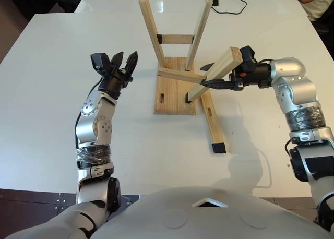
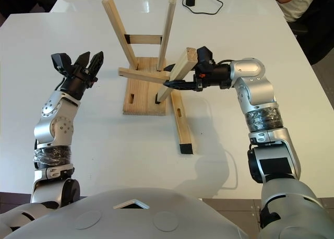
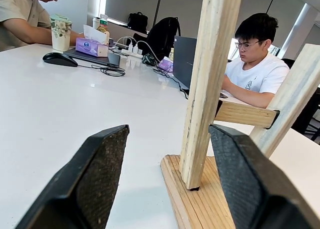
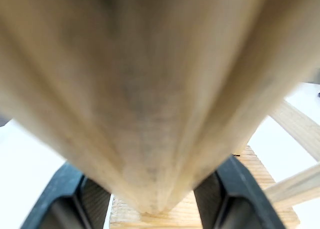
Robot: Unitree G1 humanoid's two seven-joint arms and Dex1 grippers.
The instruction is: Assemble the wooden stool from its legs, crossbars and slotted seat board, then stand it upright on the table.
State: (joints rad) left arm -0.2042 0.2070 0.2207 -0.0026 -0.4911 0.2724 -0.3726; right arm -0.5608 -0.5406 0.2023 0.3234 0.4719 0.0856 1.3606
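Two arms are raised over the white tabletop. The left arm is bent at the elbow with its forearm pointing up and away. Its left end effector hangs in the air to the left of the stool, fingers spread wide and holding nothing. The right arm reaches in from the right, forearm roughly level. Its right end effector is clamped across a tilted leg, whose lower end meets the right edge of the seat board.

The seat board lies flat on the tabletop. Two standing legs rise from its far end, leaning apart and joined by a short crossbar. A second crossbar juts from the tilted leg well above the board, its left end free. A loose leg lies flat just right of the board, its black-tipped end toward the robot.

Along the far edge of the tabletop sit a black cable, a mouse and a tissue box. A dark backpack stands behind them.
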